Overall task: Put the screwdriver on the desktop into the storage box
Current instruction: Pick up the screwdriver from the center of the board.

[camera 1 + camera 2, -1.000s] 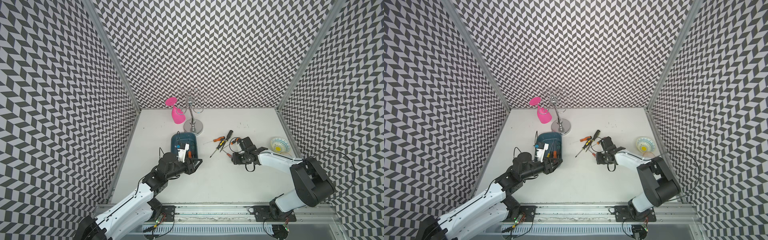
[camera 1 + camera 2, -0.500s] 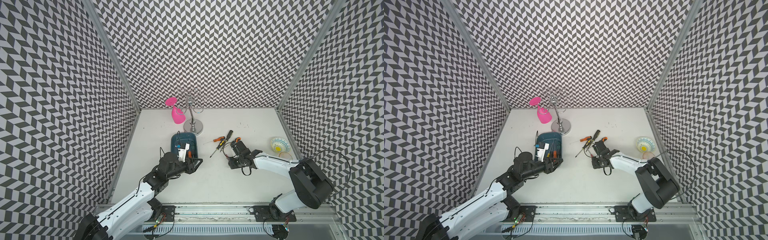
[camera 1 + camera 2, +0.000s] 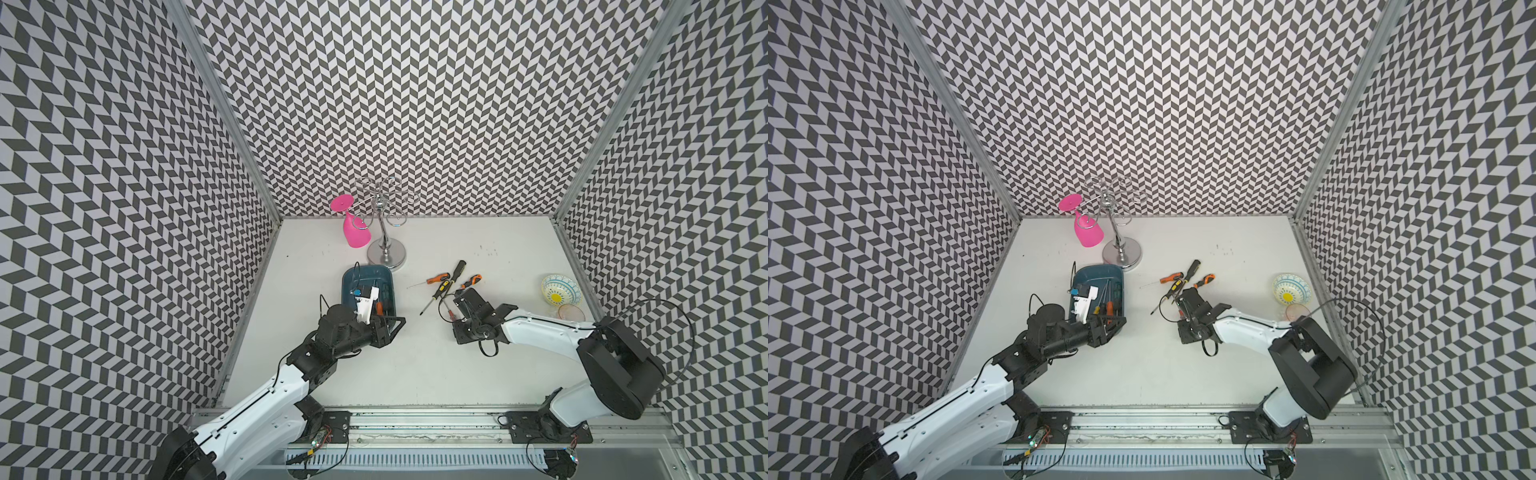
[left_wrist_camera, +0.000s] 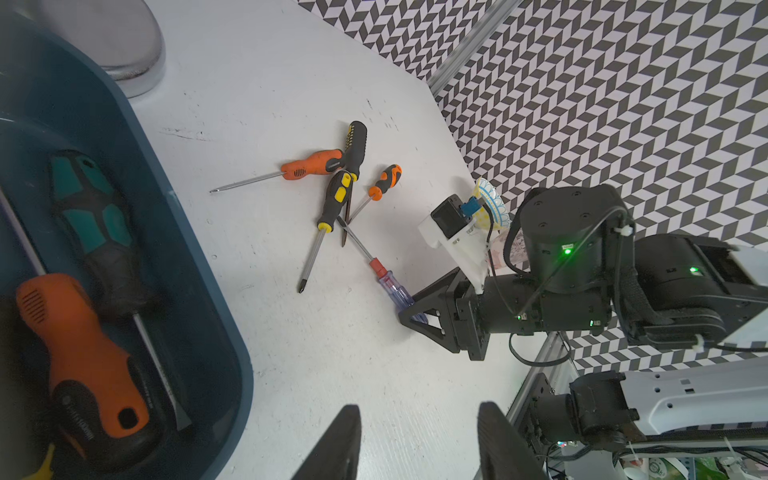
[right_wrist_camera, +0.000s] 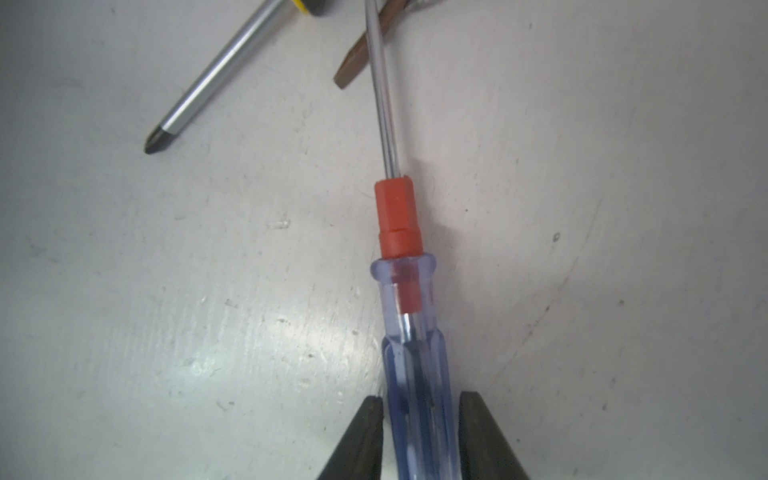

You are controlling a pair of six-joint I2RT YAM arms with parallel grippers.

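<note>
A screwdriver [image 5: 415,353] with a clear blue handle and red collar lies on the white desktop [image 3: 415,365]. My right gripper [image 5: 419,399] straddles its handle, open, with only thin gaps left on either side. The same screwdriver [image 4: 390,286] shows in the left wrist view, its shaft crossing over one other screwdriver [image 3: 446,280]. The teal storage box [image 3: 347,276] holds an orange-handled screwdriver [image 4: 83,353] and a teal-handled one [image 4: 91,208]. My left gripper [image 4: 417,411] hovers open and empty at the box's near end [image 3: 392,326].
A patterned bowl [image 3: 561,289] and a clear cup [image 3: 571,311] stand by the right rail. A pink glass [image 3: 355,228] hangs on a chrome rack [image 3: 386,249] just behind the box. Patterned walls enclose three sides.
My right arm has moved left up to the pile, and its jaws have narrowed round the blue handle. The left arm has not moved.
</note>
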